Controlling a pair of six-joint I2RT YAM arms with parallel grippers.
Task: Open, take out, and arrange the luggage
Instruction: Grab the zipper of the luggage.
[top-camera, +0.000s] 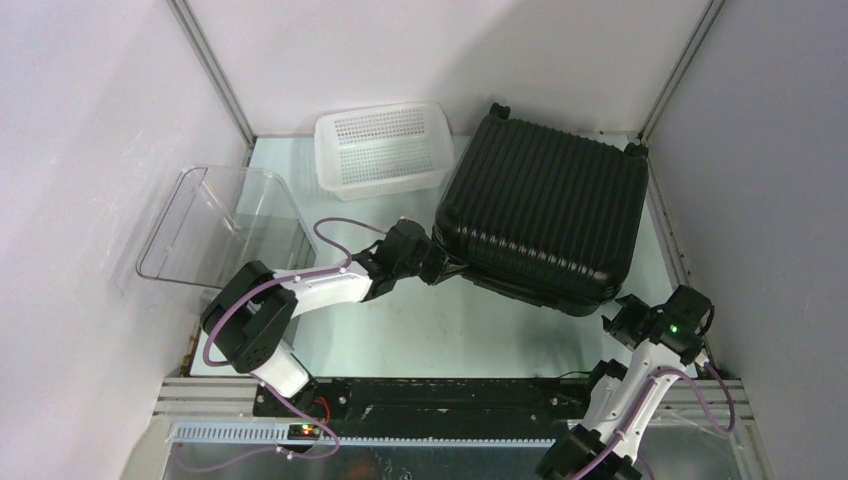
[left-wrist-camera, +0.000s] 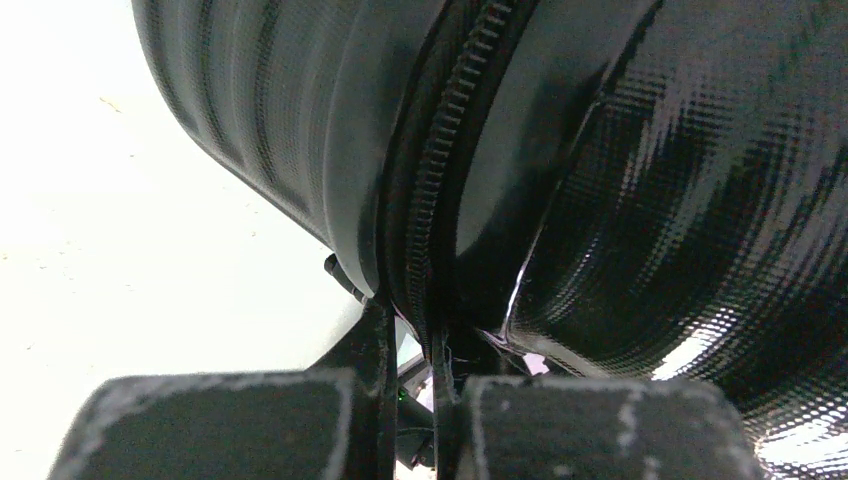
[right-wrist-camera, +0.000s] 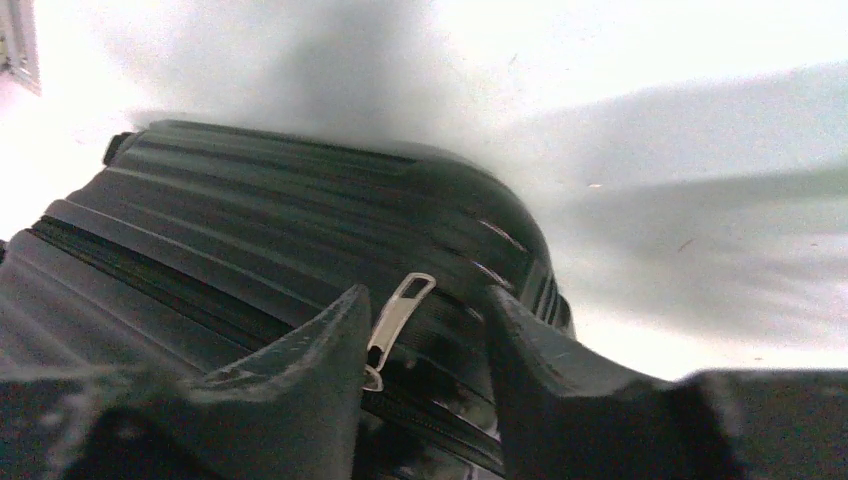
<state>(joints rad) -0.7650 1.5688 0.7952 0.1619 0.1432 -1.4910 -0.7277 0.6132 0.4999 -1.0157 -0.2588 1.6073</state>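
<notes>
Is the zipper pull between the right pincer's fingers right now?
Yes, the right wrist view shows the silver zipper pull in the gap between the right pincer's two fingers, lying on the luggage.

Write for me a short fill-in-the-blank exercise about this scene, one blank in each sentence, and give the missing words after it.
The black luggage lies with its lid ____.
The perforated basket beside it is ____ in colour.
The left end effector is ____ at the luggage's zipper.
The zipper pull between the open fingers of the right end effector is ____ in colour.
Missing words: closed; white; shut; silver.
</notes>
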